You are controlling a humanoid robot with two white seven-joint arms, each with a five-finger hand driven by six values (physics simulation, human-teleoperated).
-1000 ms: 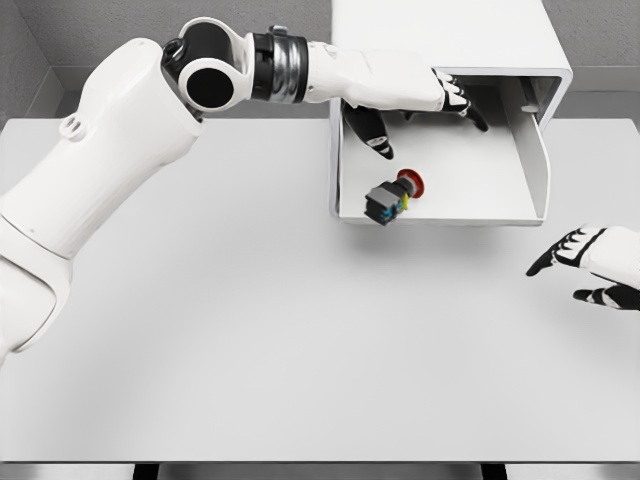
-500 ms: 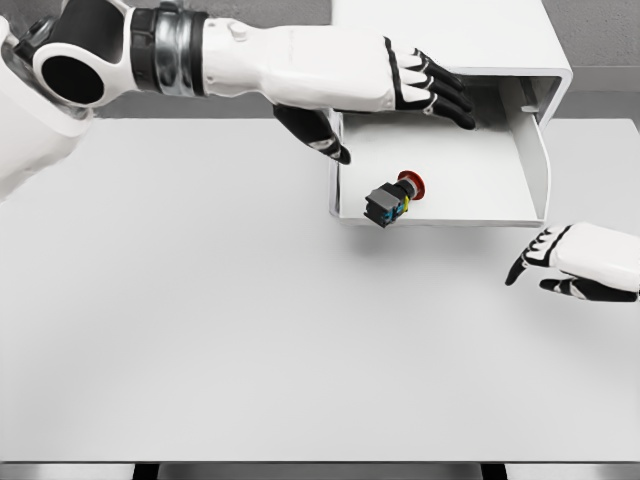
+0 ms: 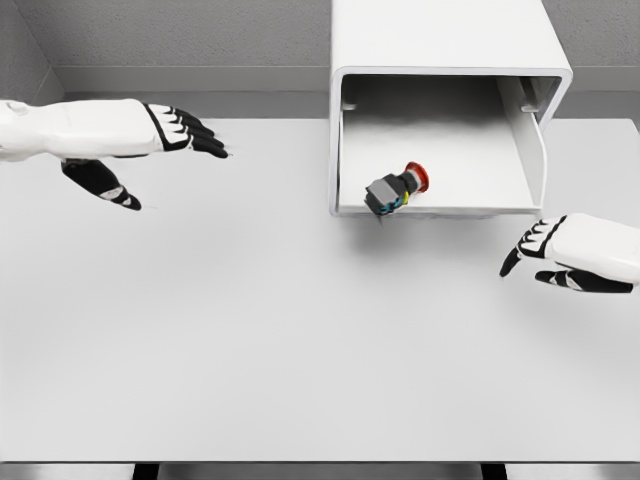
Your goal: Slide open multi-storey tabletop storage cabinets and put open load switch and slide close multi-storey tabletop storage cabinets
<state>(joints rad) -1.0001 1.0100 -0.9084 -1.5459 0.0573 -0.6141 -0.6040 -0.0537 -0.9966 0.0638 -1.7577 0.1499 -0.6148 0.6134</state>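
Your left hand (image 3: pixel 150 140) has pulled back left, fingers spread and empty, right hand (image 3: pixel 560 250) relaxed, empty near the drawer (image 3: pixel 440 190); switch (image 3: pixel 397 188) lies inside at the front lip, so push the front squarely, slowly.

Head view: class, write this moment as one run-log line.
drawer: open | load switch: inside drawer | left hand: open, over table | right hand: open, holding nothing

A smooth, matt white cabinet (image 3: pixel 440 35) stood on a matt, pale grey table (image 3: pixel 300 350). In its drawer (image 3: pixel 470 190) lay a load switch (image 3: pixel 393 190) with a glossy red cap and dark plastic-looking body. The hands' shells appeared smooth white.
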